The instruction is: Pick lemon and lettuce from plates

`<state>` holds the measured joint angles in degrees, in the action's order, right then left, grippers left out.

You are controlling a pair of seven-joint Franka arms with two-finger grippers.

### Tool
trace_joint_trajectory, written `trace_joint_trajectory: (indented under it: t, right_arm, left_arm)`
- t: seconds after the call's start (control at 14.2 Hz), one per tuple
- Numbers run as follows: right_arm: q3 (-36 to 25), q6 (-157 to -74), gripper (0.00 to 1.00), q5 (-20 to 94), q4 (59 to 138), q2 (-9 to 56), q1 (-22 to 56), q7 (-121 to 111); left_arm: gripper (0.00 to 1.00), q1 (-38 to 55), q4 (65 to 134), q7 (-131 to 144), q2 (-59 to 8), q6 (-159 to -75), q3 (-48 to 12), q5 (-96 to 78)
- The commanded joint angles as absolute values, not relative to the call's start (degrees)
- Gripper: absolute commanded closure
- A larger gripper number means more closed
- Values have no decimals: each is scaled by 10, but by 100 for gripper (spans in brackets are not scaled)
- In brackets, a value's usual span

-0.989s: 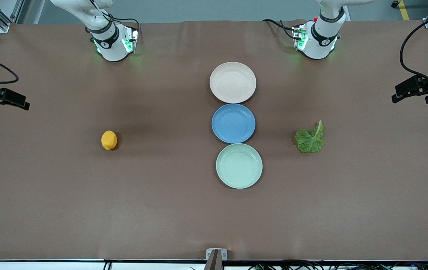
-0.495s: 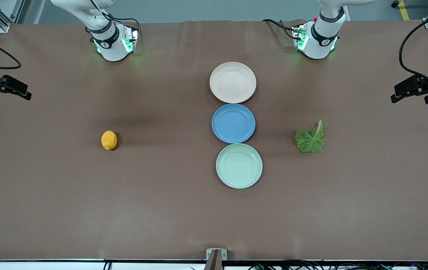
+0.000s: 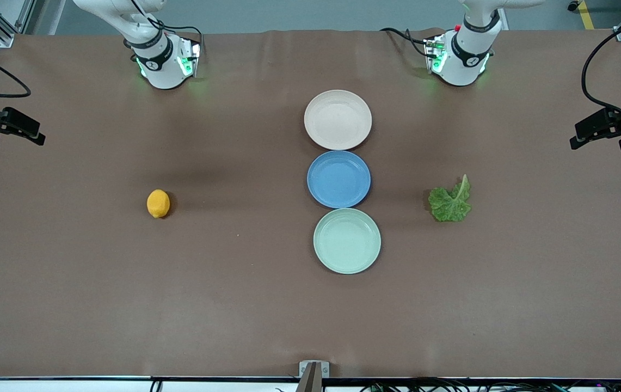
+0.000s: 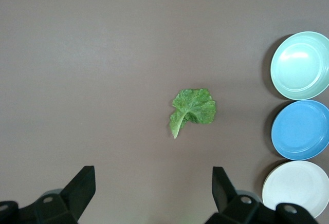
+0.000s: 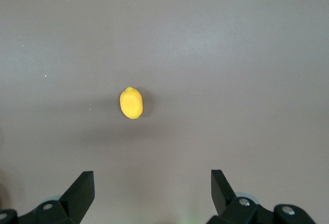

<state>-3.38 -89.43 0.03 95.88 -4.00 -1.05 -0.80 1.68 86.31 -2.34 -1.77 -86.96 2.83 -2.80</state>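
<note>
The lemon (image 3: 158,203) lies on the bare brown table toward the right arm's end, also in the right wrist view (image 5: 131,103). The lettuce (image 3: 450,200) lies on the table toward the left arm's end, also in the left wrist view (image 4: 191,109). The cream plate (image 3: 338,120) and the mint plate (image 3: 347,240) are empty. My left gripper (image 3: 574,136) (image 4: 153,172) is open and empty, up in the air over the table's end, apart from the lettuce. My right gripper (image 3: 40,132) (image 5: 152,175) is open and empty over the other end, apart from the lemon.
An empty blue plate (image 3: 338,179) sits between the cream and mint plates, the three touching in a row at mid table. The three plates also show in the left wrist view, the mint plate (image 4: 300,64) among them. Black cables hang from both wrists.
My right gripper has shifted a little toward the robots' side at its end of the table. My left gripper has barely moved. Lemon, lettuce and plates have not moved.
</note>
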Motion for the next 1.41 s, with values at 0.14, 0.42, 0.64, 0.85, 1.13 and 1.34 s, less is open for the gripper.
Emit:
trace_joint_trajectory:
  t: [0.14, 0.42, 0.64, 0.85, 1.13, 1.34]
  right_arm:
    - [-27, -907, 0, 11, 991, -72, -18, -3]
    - [-27, -916, 0, 11, 991, -72, -18, -10]
    - [-27, -920, 0, 12, 991, -72, -18, -18]
    - [-27, -921, 0, 13, 991, -72, -18, -28]
    - [-28, -921, 0, 24, 991, -73, -18, -28]
    - [-28, -919, 0, 23, 991, -73, -17, -30]
  left_arm:
    - [0, 21, 849, -24, -22, -863, 33, -21]
    - [0, 21, 849, -24, -22, -863, 33, -21]
    - [0, 21, 849, -24, -22, -863, 33, -21]
    - [0, 21, 850, -24, -21, -863, 33, -20]
    - [0, 21, 850, -24, -22, -863, 33, -20]
    - [0, 21, 849, -27, -22, -872, 33, -18]
